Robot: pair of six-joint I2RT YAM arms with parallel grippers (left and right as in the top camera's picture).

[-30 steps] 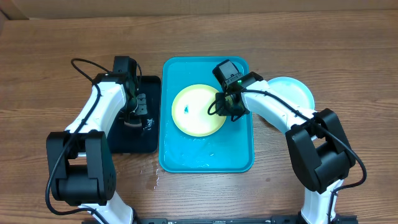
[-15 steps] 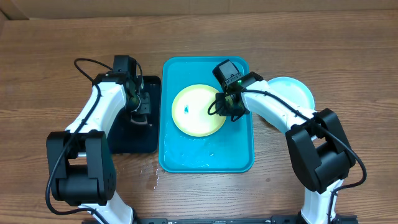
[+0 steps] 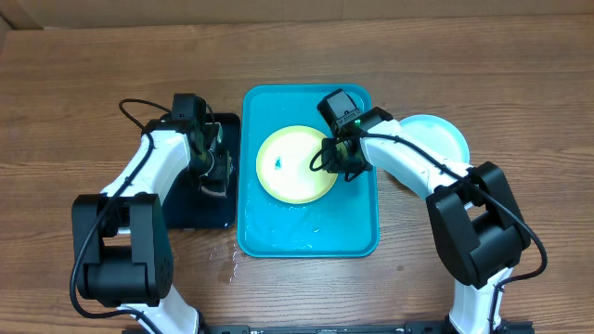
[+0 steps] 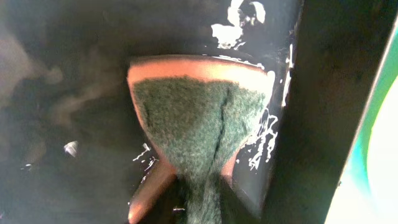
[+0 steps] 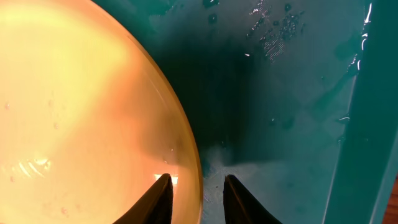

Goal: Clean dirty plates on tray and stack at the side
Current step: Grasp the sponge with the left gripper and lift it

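On the wooden desk (image 3: pixel 93 74) the turquoise tray (image 3: pixel 316 232) lies in the middle, its long sides running from 12 to 6 o'clock, with wet streaks on its floor toward 6 o'clock. One yellow-green plate (image 3: pixel 297 164) lies flat in the tray's 12 o'clock half and has a small blue smudge (image 3: pixel 278 163) just toward 9 o'clock of its pale centre. The right gripper (image 3: pixel 339 160) is at the plate's 3 o'clock edge. In the right wrist view its two dark fingers (image 5: pixel 163 198) straddle the rim, one over the plate and the other over the wet tray floor, with only a narrow gap between them. Whether they actually pinch the rim I cannot tell (a sliver of tray shows beside the rim). A blue-rimmed plate (image 3: pixel 436 139) lies on the desk outside the tray, toward 2 o'clock of it, partly covered by the right arm. A black tray (image 3: pixel 190 209) lies just beside the turquoise one at its 9 o'clock side, and the left gripper (image 3: pixel 215 174) hangs over its 3 o'clock edge. The left wrist view shows it closed on a sponge (image 4: pixel 199 130), orange with a green scouring face, squeezed narrow where it is held and fanning out toward the wet black floor beneath
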